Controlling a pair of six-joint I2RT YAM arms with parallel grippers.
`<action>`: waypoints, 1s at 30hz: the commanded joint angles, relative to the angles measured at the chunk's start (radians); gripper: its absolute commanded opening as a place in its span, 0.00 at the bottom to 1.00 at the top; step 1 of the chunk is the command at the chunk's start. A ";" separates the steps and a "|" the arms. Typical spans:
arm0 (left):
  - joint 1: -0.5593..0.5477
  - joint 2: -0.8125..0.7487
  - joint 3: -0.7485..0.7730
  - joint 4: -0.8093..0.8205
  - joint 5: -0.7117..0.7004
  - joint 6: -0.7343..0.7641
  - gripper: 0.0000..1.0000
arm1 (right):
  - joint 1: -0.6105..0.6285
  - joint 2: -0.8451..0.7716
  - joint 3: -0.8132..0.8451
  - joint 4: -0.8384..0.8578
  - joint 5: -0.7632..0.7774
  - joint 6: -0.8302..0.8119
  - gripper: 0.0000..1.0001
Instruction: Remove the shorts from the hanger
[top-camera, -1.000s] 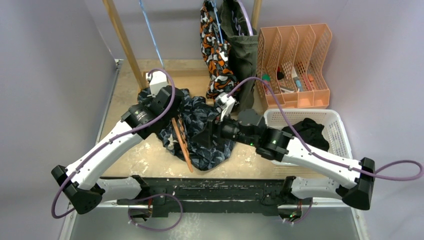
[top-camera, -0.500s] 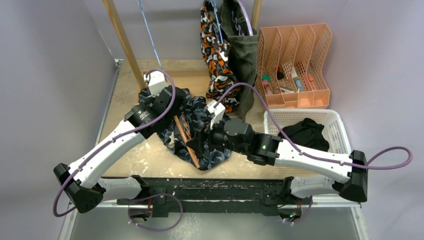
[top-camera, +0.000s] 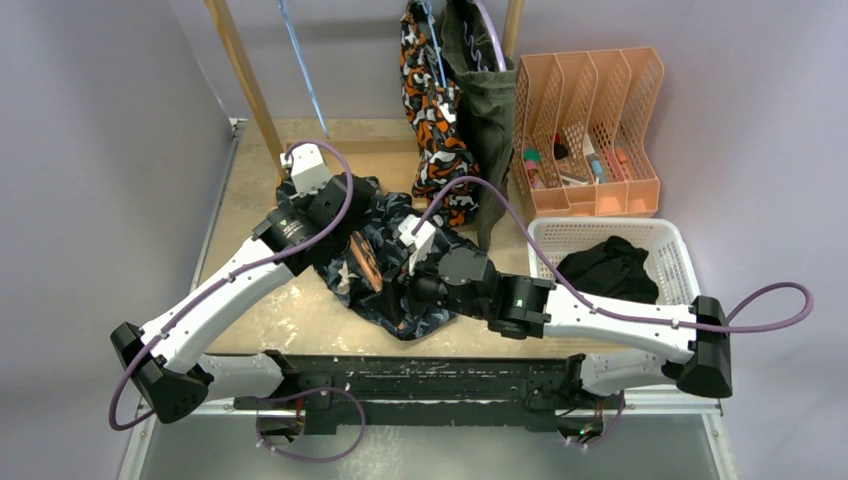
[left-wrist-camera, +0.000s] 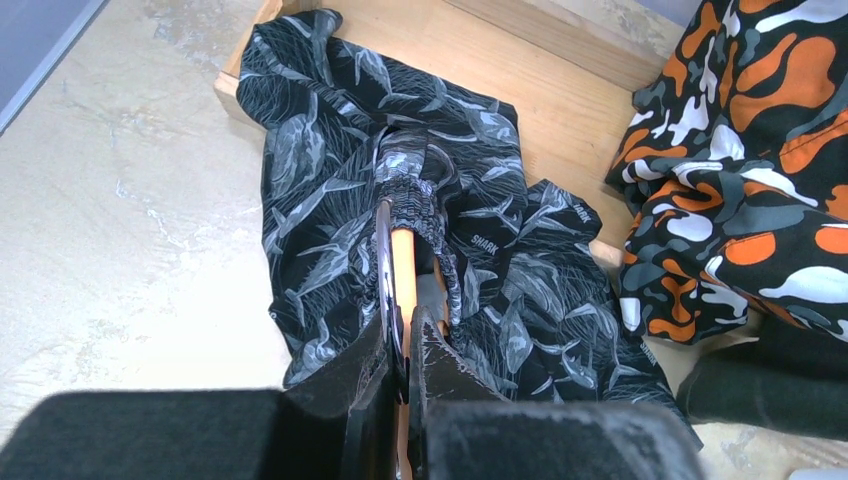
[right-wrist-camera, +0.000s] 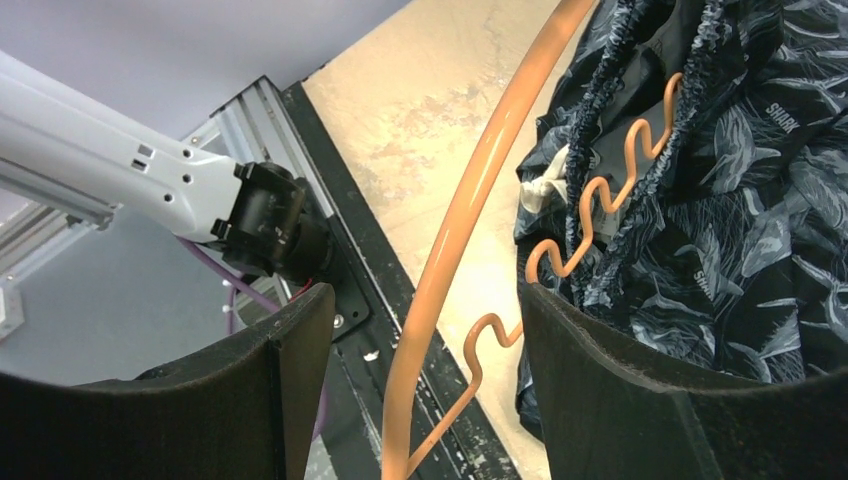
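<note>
Nearest the arm bases, the right pincer (right-wrist-camera: 425, 300) has its jaws spread wide apart, and the orange hanger (right-wrist-camera: 470, 190) runs up between them: its thick curved wire passes through the gap, with its thinner wavy bar close to the jaw on the cloth side, though whether that bar touches the jaw cannot be told. On that same side of the right pincer lie the wavy-patterned shorts (right-wrist-camera: 760, 200), their gathered waistband bunched along the wavy bar, so this pair is on the hanger and heaped on the beige table (right-wrist-camera: 440, 90). Just left of and a little beyond the right pincer, the left pincer (left-wrist-camera: 402, 325) is clamped tight on the hanger, the orange wire pinched between its two black jaws. Right past its tips the shorts' elastic waistband wraps the wire, and the rest of the cloth spreads out over a low wooden base (left-wrist-camera: 560, 100). To the right of the right pincer stands a white basket (top-camera: 672, 232) holding the black shorts (top-camera: 610, 268). Farther beyond both pincers, the blotch-patterned shorts (left-wrist-camera: 740, 180) and the olive green shorts (top-camera: 485, 110) hang side by side from above, with a peach file organizer (top-camera: 590, 90) just to their right and a slanted wooden post (top-camera: 245, 80) beyond the left pincer.
</note>
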 joint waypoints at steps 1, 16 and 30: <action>0.002 -0.040 0.050 0.027 -0.073 -0.038 0.00 | 0.009 0.044 -0.001 0.005 0.059 -0.054 0.71; 0.002 -0.065 0.039 0.026 -0.058 -0.023 0.00 | 0.041 0.056 -0.085 0.148 0.269 -0.206 0.33; 0.003 -0.064 0.061 0.017 -0.040 -0.007 0.00 | 0.042 0.072 0.008 0.026 0.377 -0.134 0.31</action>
